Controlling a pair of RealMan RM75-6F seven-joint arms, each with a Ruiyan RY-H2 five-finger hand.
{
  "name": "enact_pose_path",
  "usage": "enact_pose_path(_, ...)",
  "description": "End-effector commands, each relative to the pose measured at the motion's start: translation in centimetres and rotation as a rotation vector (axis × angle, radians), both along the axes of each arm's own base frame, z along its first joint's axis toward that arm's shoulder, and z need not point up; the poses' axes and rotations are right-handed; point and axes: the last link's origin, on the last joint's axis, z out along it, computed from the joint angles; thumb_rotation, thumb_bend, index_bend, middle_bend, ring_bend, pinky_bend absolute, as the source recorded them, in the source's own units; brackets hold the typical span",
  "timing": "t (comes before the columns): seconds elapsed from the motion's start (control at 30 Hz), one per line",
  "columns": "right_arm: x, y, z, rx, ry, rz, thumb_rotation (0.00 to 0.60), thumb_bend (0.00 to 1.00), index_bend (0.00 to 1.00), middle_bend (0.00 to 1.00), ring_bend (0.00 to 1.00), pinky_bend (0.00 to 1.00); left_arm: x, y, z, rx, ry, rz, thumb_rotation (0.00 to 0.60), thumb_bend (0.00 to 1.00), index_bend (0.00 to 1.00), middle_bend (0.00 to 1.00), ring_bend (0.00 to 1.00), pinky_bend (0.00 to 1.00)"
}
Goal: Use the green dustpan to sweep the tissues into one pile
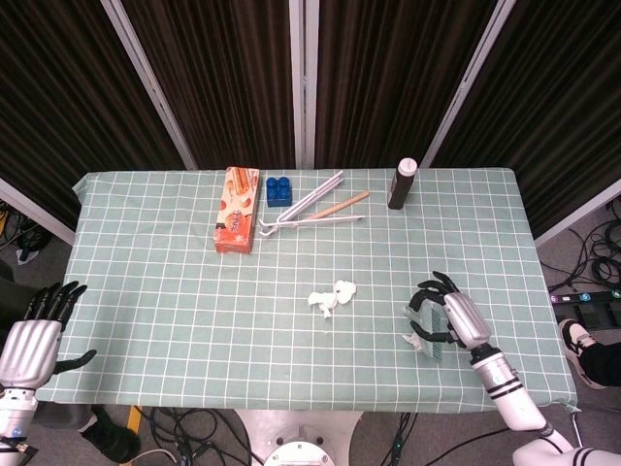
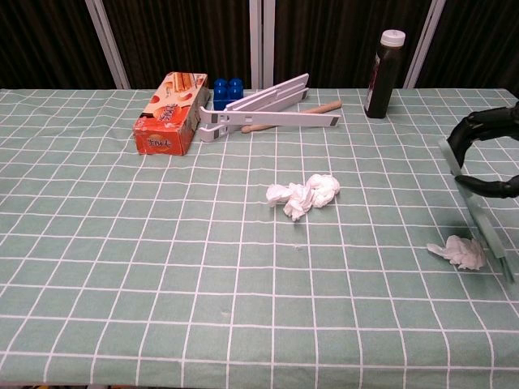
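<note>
From the head view, a table (image 1: pixel 146 282) draped in a green cloth with a white grid stood before dark vertical curtains split by pale slanted frames; grey floor and loose cables showed at both sides. Along the far edge lay an orange snack box (image 1: pixel 236 222), a blue block (image 1: pixel 278 190) just beside it, a white folding rack (image 1: pixel 306 207) with a wooden stick (image 1: pixel 340 205) touching it, and a dark bottle (image 1: pixel 403 183) standing upright, well apart to the right. Near the middle sat a clump of tissues (image 1: pixel 331 296). At the near right, the right hand (image 1: pixel 451 320) had its fingers curled around the green dustpan (image 1: pixel 424 334), whose blade stood against a lone crumpled tissue (image 1: pixel 415 342). The left hand (image 1: pixel 34 340) hung off the near left corner with fingers spread, holding nothing.

At the chest view, the cloth lay slightly rippled near the box (image 2: pixel 170 113). The central tissues (image 2: pixel 304 194) rested alone on the grid, well apart from the single tissue (image 2: pixel 460 251) at the right. The dustpan (image 2: pixel 478 209) stood tilted on edge just beside that tissue, gripped from above by the dark fingers (image 2: pixel 478 126) of the right hand at the picture's edge. The bottle (image 2: pixel 383 73) stood and the rack (image 2: pixel 259 107) lay in front of the curtains.
</note>
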Motion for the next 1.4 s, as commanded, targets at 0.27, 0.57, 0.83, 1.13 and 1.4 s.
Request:
enact_pose_path(0.27,5.8,-3.4,-5.7,-0.062,-0.034,0.061,0.600,0.57,0.70,0.54,0.20,0.01,-0.3,-0.2,0.0,0.003,-0.012,-0.002,0.600,0.07,0.10,0.07,0.03,0.08)
enact_pose_path(0.57,9.6,-5.2,-9.0,-0.084,-0.069,0.059,0.600,0.57,0.66,0.52,0.19,0.00,-0.5,-0.4,0.0,0.003,-0.023,0.002,0.600,0.07,0.10,0.07,0.03,0.08)
enact_pose_path(0.83,11.3,-5.2,-9.9,-0.128,-0.121,0.064,0.600,0.57,0.65,0.52,0.19,0.00,-0.7,-0.4,0.0,-0.001,-0.029,0.002,0.600,0.07,0.10,0.07,0.03,0.08)
enact_pose_path(1.13,11.1,-5.7,-7.3,-0.193,-0.137,0.103,0.600,0.57,0.65,0.51,0.19,0.00,-0.8,-0.3,0.0,-0.001,-0.034,-0.003,0.600,0.07,0.10,0.07,0.03,0.08)
enact_pose_path(1.4,10.0,-5.8,0.5,-0.356,-0.037,0.143,0.600,0.57,0.65,0.51,0.19,0.00,-0.8,-0.3,0.1,0.003,-0.034,-0.008,0.600,0.07,0.10,0.07,0.03,0.08)
